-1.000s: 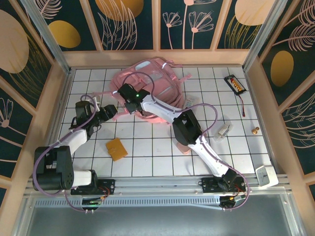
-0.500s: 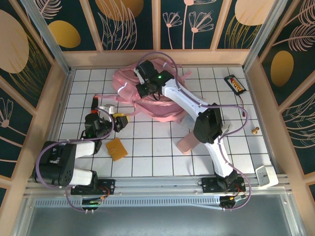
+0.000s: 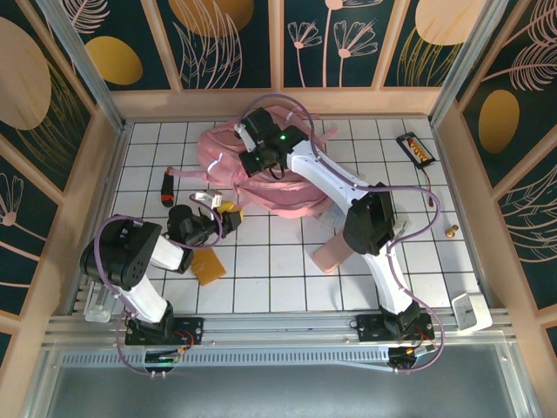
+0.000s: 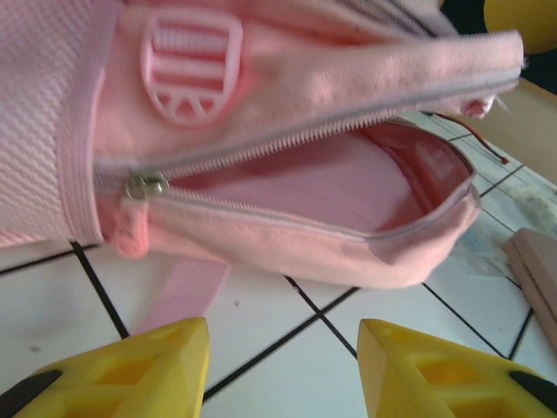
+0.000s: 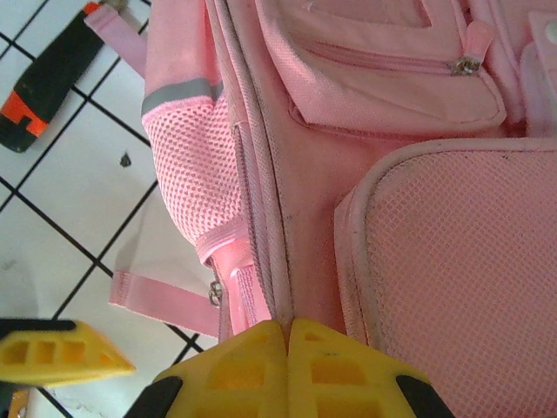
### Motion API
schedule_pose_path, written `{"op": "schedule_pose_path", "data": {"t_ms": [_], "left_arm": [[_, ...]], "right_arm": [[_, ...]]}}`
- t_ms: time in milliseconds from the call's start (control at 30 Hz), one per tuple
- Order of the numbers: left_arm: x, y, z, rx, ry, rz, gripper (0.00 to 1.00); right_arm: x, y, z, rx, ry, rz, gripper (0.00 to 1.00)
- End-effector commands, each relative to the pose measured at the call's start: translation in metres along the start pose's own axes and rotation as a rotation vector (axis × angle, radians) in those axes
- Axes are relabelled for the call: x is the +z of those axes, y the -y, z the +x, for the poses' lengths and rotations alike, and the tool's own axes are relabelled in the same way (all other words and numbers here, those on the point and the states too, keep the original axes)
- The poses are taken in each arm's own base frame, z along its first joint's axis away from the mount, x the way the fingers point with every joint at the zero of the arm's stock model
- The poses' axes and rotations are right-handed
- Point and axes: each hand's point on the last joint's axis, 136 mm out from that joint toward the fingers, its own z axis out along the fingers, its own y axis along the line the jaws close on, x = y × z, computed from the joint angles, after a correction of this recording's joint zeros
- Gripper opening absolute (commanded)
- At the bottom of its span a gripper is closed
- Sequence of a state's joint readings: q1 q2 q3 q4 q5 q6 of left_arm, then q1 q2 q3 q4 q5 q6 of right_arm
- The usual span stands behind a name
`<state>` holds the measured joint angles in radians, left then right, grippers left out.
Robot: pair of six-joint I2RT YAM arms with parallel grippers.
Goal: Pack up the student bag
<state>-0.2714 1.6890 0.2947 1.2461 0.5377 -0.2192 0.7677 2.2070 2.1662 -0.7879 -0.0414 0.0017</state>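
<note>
The student bag (image 3: 283,187), a big pink backpack, lies at the back middle of the tiled table. My right gripper (image 3: 252,165) reaches over it and is shut on the fabric seam beside the main zip (image 5: 271,261), holding that edge up. In the left wrist view the bag (image 4: 287,96) gapes along its zip, and its pink inside (image 4: 348,187) shows. My left gripper (image 3: 228,218) hovers low over the tiles just in front of that mouth. It is open, its yellow fingertips (image 4: 152,361) have nothing between them, and it is a short way from the bag's lip.
A flat orange-brown pad (image 3: 207,266) lies near the left arm. A black and orange tool (image 3: 165,187) lies left of the bag. A pale pink case (image 3: 326,252) rests by the right arm. A clear packet (image 3: 396,231), a black holder (image 3: 415,148) and a small brass piece (image 3: 451,231) sit right.
My right gripper has pulled the bag's edge back and up, opening the mouth. The left gripper has swung right across the tiles to the opening, with its jaws still apart.
</note>
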Motion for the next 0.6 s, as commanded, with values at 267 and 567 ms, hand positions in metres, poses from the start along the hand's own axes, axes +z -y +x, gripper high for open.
{"op": "schedule_pose_path", "data": {"t_ms": [267,567], "left_arm": [[0.009,-0.005,-0.014,0.270,0.150,-0.020,0.45],[0.018,0.019,0.006,0.321,0.113,0.061,0.41]], "right_arm": [[-0.052,-0.035,0.002,-0.127,0.126,-0.126,0.00],[-0.054,-0.043,0.009,-0.174,0.147,-0.143,0.00]]}}
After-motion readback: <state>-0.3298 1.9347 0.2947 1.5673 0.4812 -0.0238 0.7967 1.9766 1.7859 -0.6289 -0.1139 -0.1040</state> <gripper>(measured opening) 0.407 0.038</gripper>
